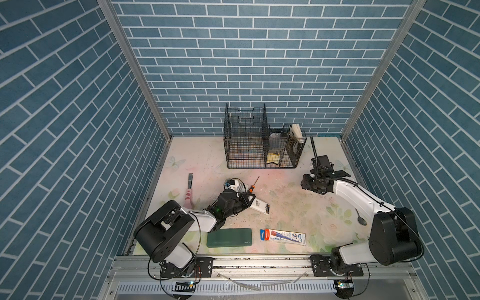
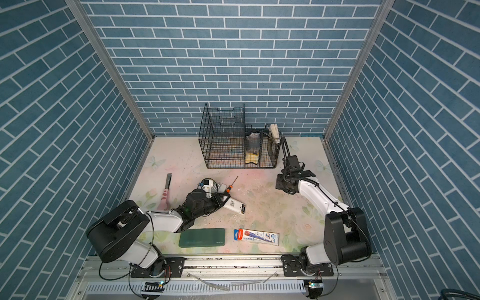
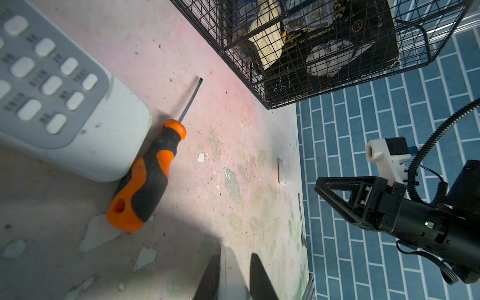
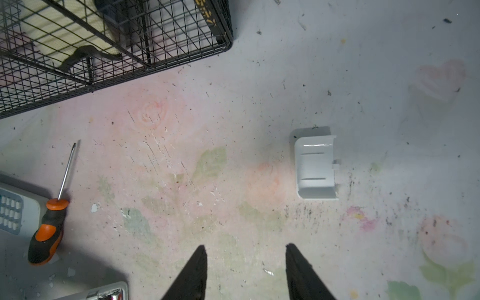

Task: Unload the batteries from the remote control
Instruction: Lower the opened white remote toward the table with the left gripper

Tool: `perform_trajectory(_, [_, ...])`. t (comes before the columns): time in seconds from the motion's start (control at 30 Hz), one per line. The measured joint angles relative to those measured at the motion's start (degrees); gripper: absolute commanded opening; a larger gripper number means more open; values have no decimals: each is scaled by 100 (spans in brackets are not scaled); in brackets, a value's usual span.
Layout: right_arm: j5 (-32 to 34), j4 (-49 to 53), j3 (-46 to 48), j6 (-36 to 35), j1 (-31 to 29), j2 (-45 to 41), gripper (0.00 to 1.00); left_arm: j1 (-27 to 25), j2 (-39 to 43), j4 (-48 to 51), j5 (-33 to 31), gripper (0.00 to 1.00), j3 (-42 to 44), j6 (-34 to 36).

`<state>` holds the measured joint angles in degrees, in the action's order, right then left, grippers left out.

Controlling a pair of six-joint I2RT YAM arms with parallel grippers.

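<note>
My left gripper (image 1: 252, 201) (image 3: 235, 255) is shut on a white remote control (image 1: 260, 206) (image 2: 234, 206) held up off the table, a narrow white edge of it (image 3: 228, 270) showing between the jaws. The remote's free end has an open compartment where the batteries (image 1: 267, 208) show only as dark shapes with coppery glints. Its detached white cover (image 4: 315, 166) lies on the table ahead of my right gripper (image 4: 245, 249) (image 1: 306, 183). That gripper hangs open and empty at the right. A second remote control (image 3: 52, 91) with grey buttons lies beside an orange-and-black screwdriver (image 3: 148, 181).
A black wire basket (image 1: 262, 140) with packets stands at the back. A green case (image 1: 230, 237) and a toothbrush box (image 1: 283, 236) lie near the front edge. A pink-handled tool (image 1: 189, 192) lies at the left, a spoon (image 1: 361, 219) at the right.
</note>
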<state>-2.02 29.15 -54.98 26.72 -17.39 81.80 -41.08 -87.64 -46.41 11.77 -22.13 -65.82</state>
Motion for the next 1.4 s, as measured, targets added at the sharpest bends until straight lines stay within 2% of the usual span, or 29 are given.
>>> perform_trajectory(0.47, [-39,-9,9,2,-127,0,50,-96,31,-417,-214,26,352,-136])
perform_trajectory(1.4, [-46,-83,9,7,-341,83,50,-120,-874,-1220,-210,45,638,-291])
